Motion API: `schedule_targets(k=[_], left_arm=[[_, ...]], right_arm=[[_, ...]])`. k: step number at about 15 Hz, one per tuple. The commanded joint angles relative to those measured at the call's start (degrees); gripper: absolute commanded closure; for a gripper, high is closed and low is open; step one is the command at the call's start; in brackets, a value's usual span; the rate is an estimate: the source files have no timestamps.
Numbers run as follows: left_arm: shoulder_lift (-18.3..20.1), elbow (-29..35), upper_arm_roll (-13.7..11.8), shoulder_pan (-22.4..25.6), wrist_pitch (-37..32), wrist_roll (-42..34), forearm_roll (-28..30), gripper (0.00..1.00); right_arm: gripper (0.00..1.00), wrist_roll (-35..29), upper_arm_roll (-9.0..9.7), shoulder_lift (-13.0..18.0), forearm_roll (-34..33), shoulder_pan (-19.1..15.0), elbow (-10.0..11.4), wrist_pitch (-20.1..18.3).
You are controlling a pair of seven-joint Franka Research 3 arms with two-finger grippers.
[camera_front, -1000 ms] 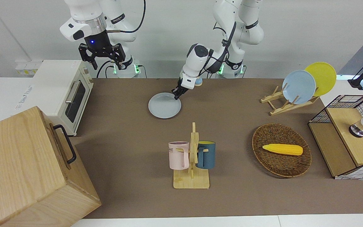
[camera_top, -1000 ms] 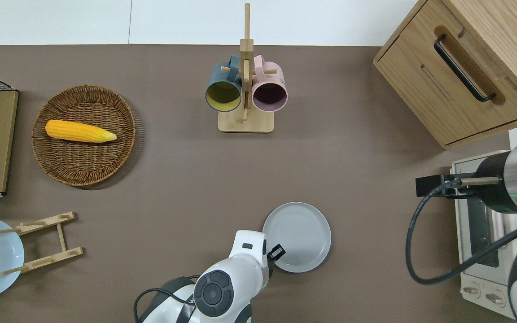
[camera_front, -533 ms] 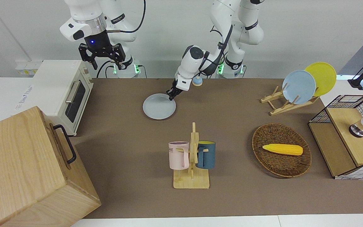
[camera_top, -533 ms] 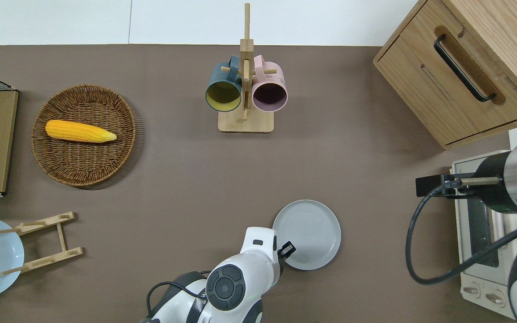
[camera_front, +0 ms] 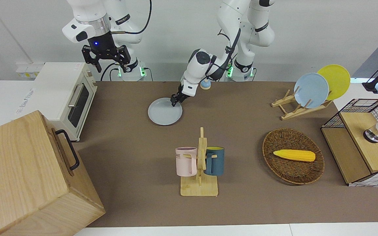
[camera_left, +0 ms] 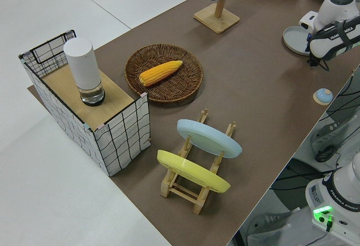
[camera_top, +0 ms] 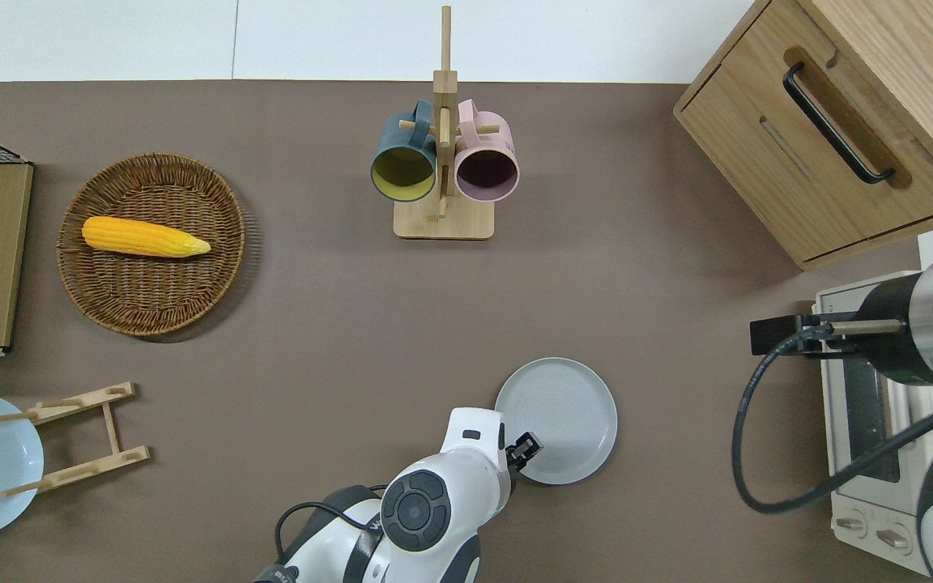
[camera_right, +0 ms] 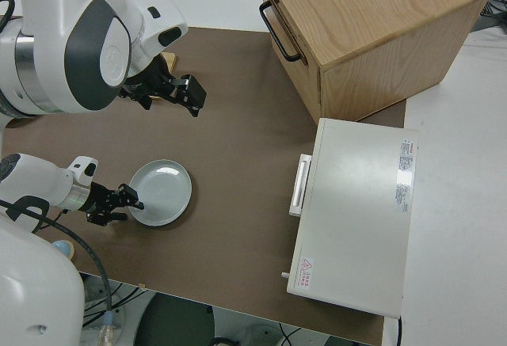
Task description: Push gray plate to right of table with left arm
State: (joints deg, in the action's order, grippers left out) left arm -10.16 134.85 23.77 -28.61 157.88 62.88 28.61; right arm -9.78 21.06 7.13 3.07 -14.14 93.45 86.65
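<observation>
Since a second ago the gray plate [camera_top: 556,420] has been shoved toward the right arm's end of the counter [camera_top: 337,324], most of that early on and barely any in the last half second; the left claw [camera_top: 525,450] has followed it and still sits over the plate's rim.

Plate position: flat on the counter, near the robots' edge, roughly midway along, nearer to the robots than the mug rack [camera_top: 443,162]. Oven [camera_top: 863,405] at the right arm's end is well apart from it, with open brown surface between.

Key relation: plate lies from the claw toward the right arm's end and slightly farther from the robots, claw at the rim on the left-arm side. Push line judged to run toward the oven.

Claw state: nothing gripped; fingers partly open; whether the gap is changing cannot be told. Contact with the rim looks likely, not confirmed.

Right arm is parked.
</observation>
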Motion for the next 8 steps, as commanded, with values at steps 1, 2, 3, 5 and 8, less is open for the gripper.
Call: schedule_targets(k=[1, 2, 3, 5, 8], left_arm=[[4.26, -0.29, -0.04, 1.71, -7.91, -0.65, 0.4, 0.02], [5.57, -0.29, -0.04, 2.32, -9.5, -0.83, 0.4, 0.02], [6.37, -0.38, -0.04, 2.77, -10.82, -1.52, 0.4, 0.02], [7.69, -0.47, -0.57, 3.03, -13.2, -3.63, 0.4, 0.01], [9.28, -0.99, -2.14, 5.05, -17.67, -8.1, 0.31, 0.01]], right_arm=[[0.005, -0.59, 0.91, 1.57, 1.24, -1.68, 1.56, -0.07], [0.005, -0.59, 0.91, 1.57, 1.24, -1.68, 1.56, 0.01], [0.005, -0.59, 0.91, 1.57, 1.24, -1.68, 1.56, -0.07], [0.005, -0.59, 0.91, 1.57, 1.24, -1.68, 1.56, 0.01], [0.005, -0.67, 0.91, 1.57, 1.24, -1.68, 1.56, 0.01]])
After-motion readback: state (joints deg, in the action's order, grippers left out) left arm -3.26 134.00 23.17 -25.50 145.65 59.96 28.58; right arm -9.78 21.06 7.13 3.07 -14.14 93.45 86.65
